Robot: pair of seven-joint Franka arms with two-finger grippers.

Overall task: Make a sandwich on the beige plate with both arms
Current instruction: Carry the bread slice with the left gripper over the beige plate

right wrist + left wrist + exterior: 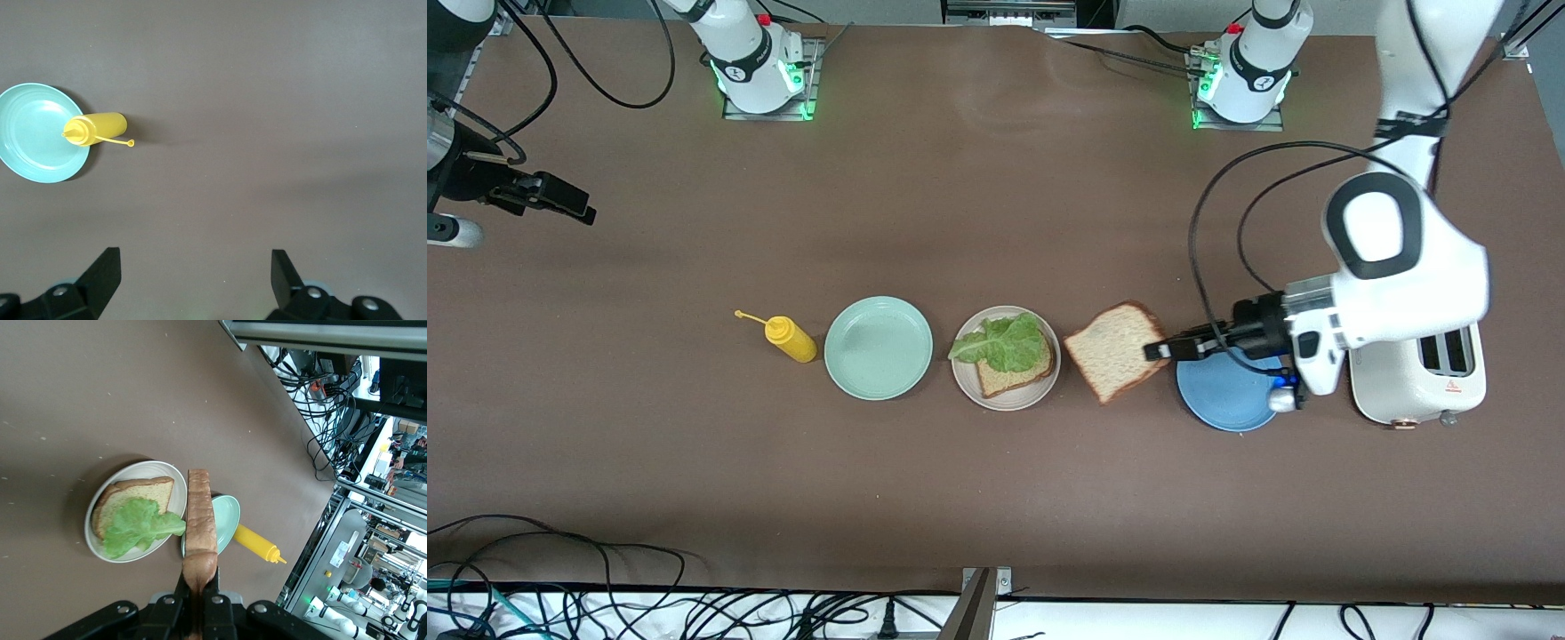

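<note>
The beige plate (1005, 402) holds one toast slice (1016, 377) with a green lettuce leaf (1000, 342) on top. My left gripper (1160, 349) is shut on the crust of a second toast slice (1116, 349), held level in the air over the table between the beige plate and the blue plate (1223, 404). In the left wrist view that held slice (200, 513) shows edge-on in the shut left gripper (199, 583), with the beige plate (167, 468) and lettuce (137, 527) below. My right gripper (569, 203) waits open at the right arm's end of the table, nothing between its fingers (103, 273).
A mint-green plate (878, 347) and a yellow squeeze bottle (790, 339) lie beside the beige plate toward the right arm's end. A white toaster (1418, 378) stands beside the blue plate at the left arm's end. Cables run along the table edge nearest the front camera.
</note>
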